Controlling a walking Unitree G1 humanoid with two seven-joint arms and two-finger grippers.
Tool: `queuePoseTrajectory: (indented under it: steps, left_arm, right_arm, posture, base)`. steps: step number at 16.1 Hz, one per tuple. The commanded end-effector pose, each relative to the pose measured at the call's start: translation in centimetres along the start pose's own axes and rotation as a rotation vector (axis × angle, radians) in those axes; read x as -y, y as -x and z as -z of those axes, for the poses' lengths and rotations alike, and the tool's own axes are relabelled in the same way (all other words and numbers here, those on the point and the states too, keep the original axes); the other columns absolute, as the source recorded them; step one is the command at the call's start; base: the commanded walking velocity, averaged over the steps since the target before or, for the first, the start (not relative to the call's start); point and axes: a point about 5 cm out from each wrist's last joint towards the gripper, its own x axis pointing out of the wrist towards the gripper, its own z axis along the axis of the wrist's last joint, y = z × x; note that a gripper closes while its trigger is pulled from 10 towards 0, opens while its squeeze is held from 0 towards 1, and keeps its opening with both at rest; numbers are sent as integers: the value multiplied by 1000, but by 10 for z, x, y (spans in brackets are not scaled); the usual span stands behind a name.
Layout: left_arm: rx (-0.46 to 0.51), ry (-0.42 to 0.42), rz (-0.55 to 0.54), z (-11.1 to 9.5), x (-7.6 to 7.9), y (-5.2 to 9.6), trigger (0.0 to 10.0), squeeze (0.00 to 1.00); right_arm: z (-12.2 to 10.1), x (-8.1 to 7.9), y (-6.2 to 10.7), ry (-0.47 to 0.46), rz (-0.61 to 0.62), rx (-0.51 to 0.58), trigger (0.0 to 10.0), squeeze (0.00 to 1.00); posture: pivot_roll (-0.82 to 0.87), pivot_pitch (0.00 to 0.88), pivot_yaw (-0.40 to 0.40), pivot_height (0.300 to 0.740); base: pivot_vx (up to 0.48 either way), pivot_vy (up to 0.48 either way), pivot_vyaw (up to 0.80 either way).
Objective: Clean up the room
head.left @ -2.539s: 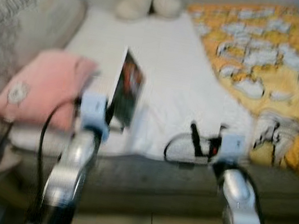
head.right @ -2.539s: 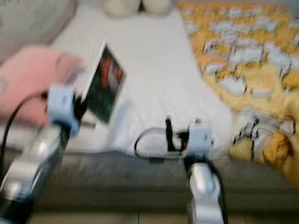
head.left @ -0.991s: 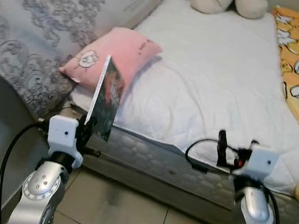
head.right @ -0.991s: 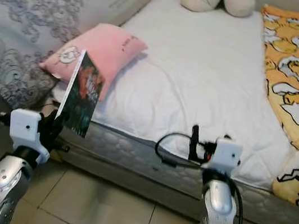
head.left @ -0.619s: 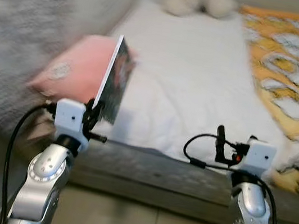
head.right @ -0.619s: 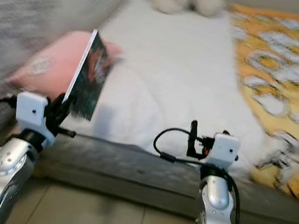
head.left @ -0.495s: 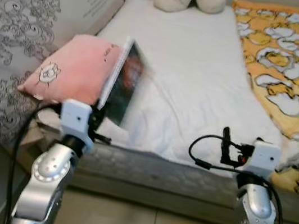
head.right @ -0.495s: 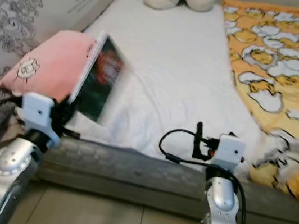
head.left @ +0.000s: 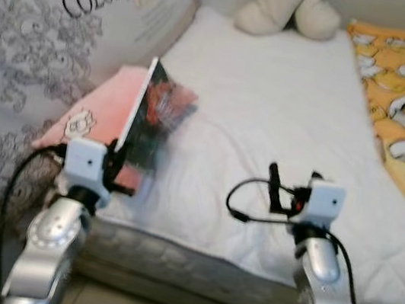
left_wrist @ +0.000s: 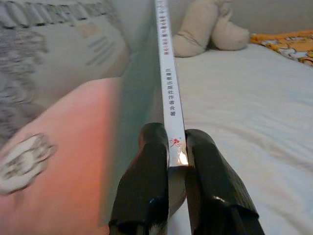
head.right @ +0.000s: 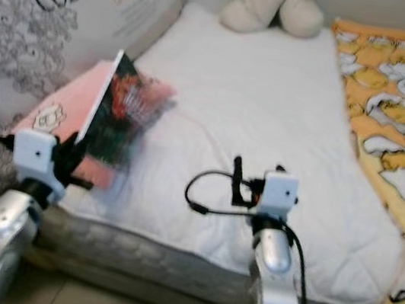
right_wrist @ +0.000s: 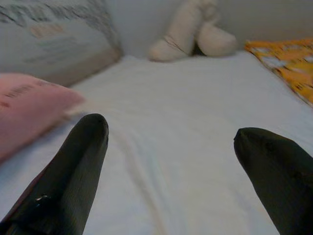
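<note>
Holding a thin book [head.left: 155, 123] on edge, the left gripper [head.left: 117, 165] rides at the near left corner of the bed [head.left: 282, 134] in the left eye view; the book's long axis runs up and away toward the far side, tilted a little right, with the pink cushion [head.left: 95, 123] just behind it on the left. The right gripper [head.left: 272, 186] hangs over the near middle of the white sheet, carrying nothing.

The right eye view adds a plush toy [head.right: 276, 5] at the far end and a yellow patterned blanket [head.right: 395, 105] along the right.

In the left wrist view both fingers [left_wrist: 146, 181] pinch the book's white spine.

In the right wrist view the fingers [right_wrist: 80, 161] stand wide apart over bare sheet. No container is in sight.
</note>
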Motion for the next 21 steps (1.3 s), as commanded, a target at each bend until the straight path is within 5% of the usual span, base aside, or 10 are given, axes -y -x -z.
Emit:
queuePoseTrajectory:
  steps: [1, 8, 13, 16, 18, 21]
  left_arm:
    - [78, -8, 35, -16, 7, -7, 10000, 0]
    - [54, -24, 70, -14, 7, -15, 10000, 0]
    - [-18, 120, 365, -23, 48, -60, 10000, 0]
    - [-66, 340, 446, -25, 59, -83, 10000, 0]
    - [-190, 531, 508, -3, 81, -100, 10000, 0]
    - [-281, 669, 411, 17, 77, -105, 10000, 0]
  right_arm:
    - [2, 11, 2, 10, 32, -11, 10000, 0]
    - [3, 9, 5, 8, 30, -13, 10000, 0]
    - [4, 6, 20, 8, 19, -36, 10000, 0]
    - [4, 15, 41, 27, 42, -59, 10000, 0]
    - [1, 31, 67, 75, 66, -106, 10000, 0]
    - [-13, 43, 95, 132, 71, -120, 10000, 0]
  posture:
    - [-118, 0, 115, 740]
    - [-123, 0, 123, 740]
    - [-151, 0, 134, 740]
    - [-198, 40, 155, 740]
    - [-288, 125, 133, 740]
    - [-361, 177, 117, 740]
  base:
    - [480, 0, 0]
    - [69, 0, 0]
    - [0, 0, 0]
    - [0, 0, 0]
    - [0, 0, 0]
    - [0, 0, 0]
